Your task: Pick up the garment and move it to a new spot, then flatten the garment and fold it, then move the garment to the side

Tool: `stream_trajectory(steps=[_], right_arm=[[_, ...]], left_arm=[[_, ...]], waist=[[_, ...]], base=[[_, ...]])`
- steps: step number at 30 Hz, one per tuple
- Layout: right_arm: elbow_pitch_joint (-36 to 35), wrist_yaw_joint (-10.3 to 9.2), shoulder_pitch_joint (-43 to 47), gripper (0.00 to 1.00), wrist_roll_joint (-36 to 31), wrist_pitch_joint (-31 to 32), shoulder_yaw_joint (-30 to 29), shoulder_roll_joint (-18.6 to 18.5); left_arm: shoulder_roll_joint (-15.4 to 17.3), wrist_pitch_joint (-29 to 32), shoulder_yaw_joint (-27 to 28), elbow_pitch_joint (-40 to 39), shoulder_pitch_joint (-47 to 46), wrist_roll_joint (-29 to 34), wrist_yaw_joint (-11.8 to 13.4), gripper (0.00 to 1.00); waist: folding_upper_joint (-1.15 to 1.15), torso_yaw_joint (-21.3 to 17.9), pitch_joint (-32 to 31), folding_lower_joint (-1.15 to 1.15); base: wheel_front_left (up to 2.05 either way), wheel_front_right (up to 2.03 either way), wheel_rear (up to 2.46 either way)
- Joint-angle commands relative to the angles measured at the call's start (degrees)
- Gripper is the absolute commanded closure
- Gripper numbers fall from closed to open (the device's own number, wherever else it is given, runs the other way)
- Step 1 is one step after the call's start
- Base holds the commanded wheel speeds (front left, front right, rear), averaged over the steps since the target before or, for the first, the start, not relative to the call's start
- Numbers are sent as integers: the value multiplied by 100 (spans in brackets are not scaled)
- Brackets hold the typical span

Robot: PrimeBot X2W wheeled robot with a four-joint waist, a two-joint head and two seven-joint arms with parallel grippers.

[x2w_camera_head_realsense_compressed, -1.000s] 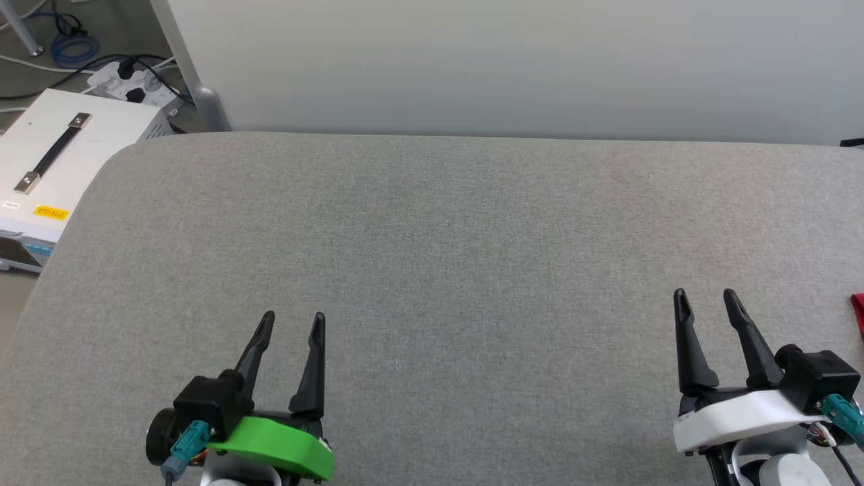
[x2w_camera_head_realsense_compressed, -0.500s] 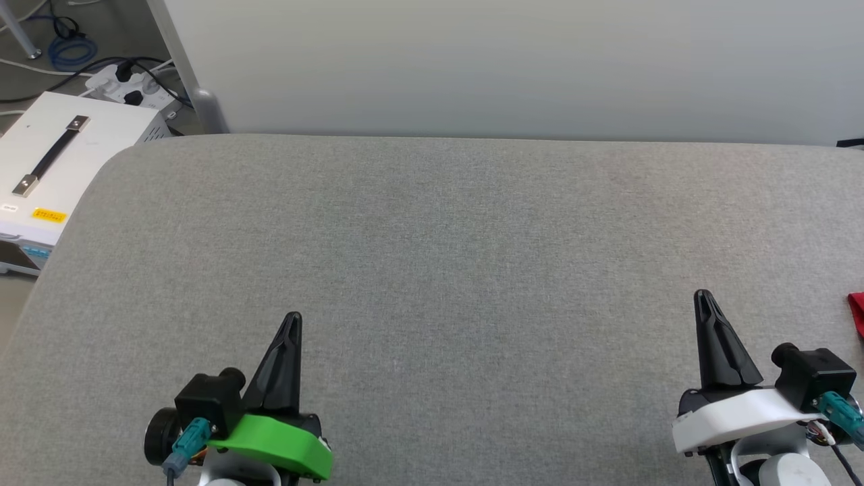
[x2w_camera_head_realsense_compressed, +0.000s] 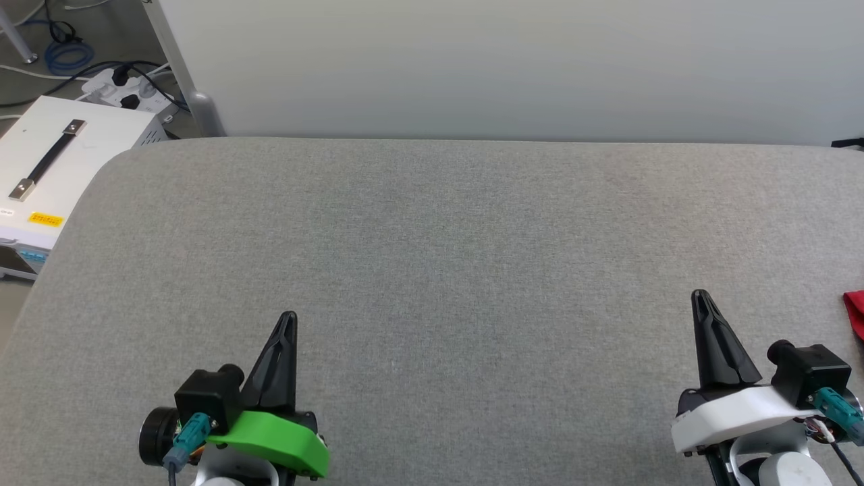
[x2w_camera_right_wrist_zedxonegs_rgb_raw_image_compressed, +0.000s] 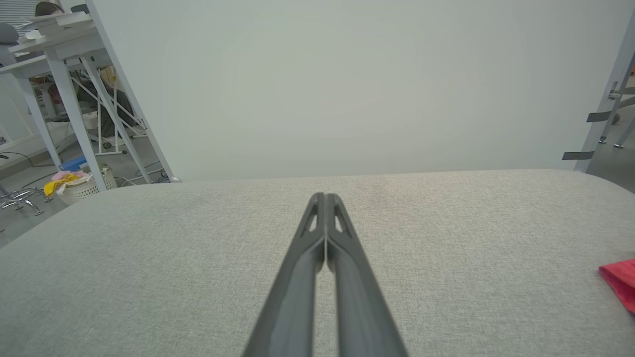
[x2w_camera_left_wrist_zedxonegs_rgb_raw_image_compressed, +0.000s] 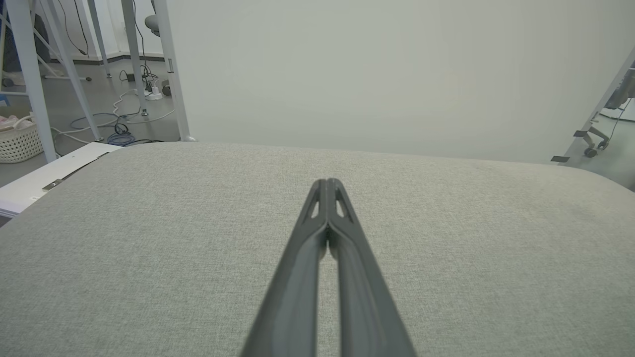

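Beyond right claw (x2w_camera_head_realsense_compressed: 700,295), red garment (x2w_camera_head_realsense_compressed: 857,316)

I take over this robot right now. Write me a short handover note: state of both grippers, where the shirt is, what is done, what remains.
The left gripper is shut and empty, at the near left of the grey table.
The right gripper is shut and empty, at the near right of the table.
A red corner of the shirt lies on the table at the right edge of the head view, right of the right gripper and apart from it.
Done: nothing that shows; the shirt is not picked up.
Left: pick it up, move it, flatten, fold, move aside.
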Motion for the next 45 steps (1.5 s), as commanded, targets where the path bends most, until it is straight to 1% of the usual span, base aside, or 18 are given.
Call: stream_trajectory(steps=[1,45], right_arm=[[-36,-1,23,100,-72,50,4,7],[-224,-2,61,100,-560,548,11,19]], left_arm=[[-30,25,26,-32,-11,90,33,100],[-89,530,200,-237,-29,551,286,100]], waist=[[0,-4,-3,0],[0,-117,-75,0]], base=[[0,0,0],[0,0,0]])
